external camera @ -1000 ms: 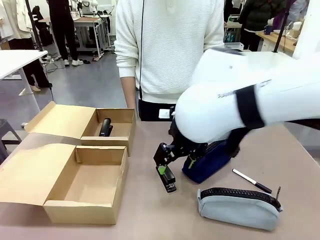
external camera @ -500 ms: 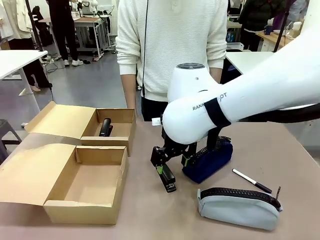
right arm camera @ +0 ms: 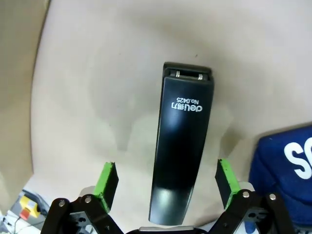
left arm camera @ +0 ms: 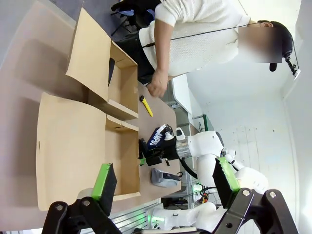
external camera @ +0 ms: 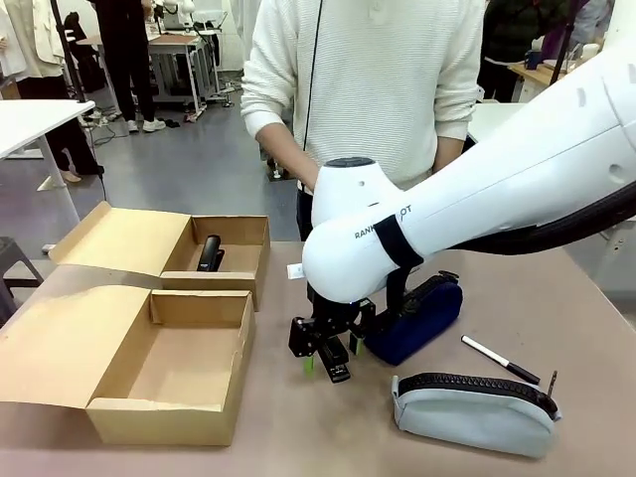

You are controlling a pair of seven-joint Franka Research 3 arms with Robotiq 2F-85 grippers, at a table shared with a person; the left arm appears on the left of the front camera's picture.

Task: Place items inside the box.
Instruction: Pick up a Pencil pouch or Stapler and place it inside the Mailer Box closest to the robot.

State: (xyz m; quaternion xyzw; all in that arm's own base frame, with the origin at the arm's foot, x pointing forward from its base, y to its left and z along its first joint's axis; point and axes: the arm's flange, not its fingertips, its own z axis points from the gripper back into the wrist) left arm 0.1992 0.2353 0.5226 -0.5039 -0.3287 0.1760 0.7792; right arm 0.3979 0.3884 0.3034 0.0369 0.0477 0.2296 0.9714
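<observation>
A black stapler [right arm camera: 180, 146] lies flat on the table, between the green pads [right arm camera: 106, 180] of my right gripper [right arm camera: 165, 181], which stands open astride it. In the front view the same right gripper [external camera: 328, 356] is low over the stapler [external camera: 338, 372], right of the nearer open cardboard box [external camera: 169, 370]. A second black stapler [external camera: 211, 252] lies in the farther box [external camera: 243, 231]. The navy pouch [external camera: 415, 316], grey pencil case [external camera: 473, 407] and marker pen [external camera: 502, 360] lie on the table to the right. My left gripper [left arm camera: 164, 178] hangs open and empty high above the table. A yellow utility knife [left arm camera: 146, 106] lies near the person's hand [left arm camera: 158, 88].
A person in a white sweater [external camera: 368, 89] stands at the far edge, right behind my right arm [external camera: 467, 209]. Both boxes have their lids folded out to the left. Bare tabletop lies between the nearer box and the stapler.
My right arm has swung left and its gripper has come down around the stapler. The person has shifted to the right, and a forearm now shows above the arm.
</observation>
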